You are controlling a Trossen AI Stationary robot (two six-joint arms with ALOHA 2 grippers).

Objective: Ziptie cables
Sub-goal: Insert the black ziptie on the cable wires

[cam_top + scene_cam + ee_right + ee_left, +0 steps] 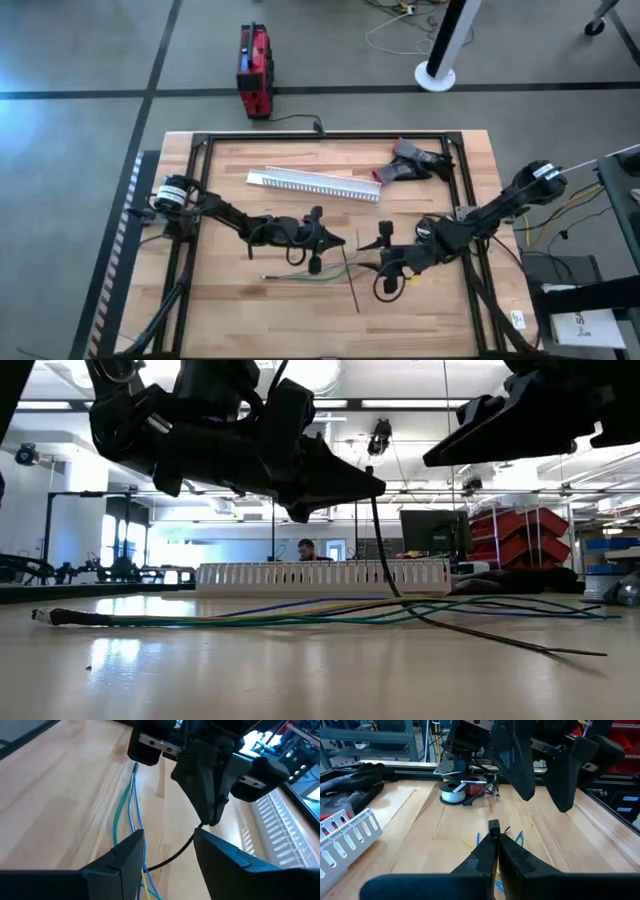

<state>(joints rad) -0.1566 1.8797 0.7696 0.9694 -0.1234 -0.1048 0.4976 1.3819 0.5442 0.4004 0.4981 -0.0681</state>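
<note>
A wooden table (230,300) inside a black frame is seen from above. Left of centre, the cables (300,275) lie flat, their long axis running left to right, just below the left gripper (335,240). That gripper's fingers are pressed together on the upper end of the ziptie (350,280), which slants down to the table. The right gripper (385,258), opposite, is held spread and empty.
</note>
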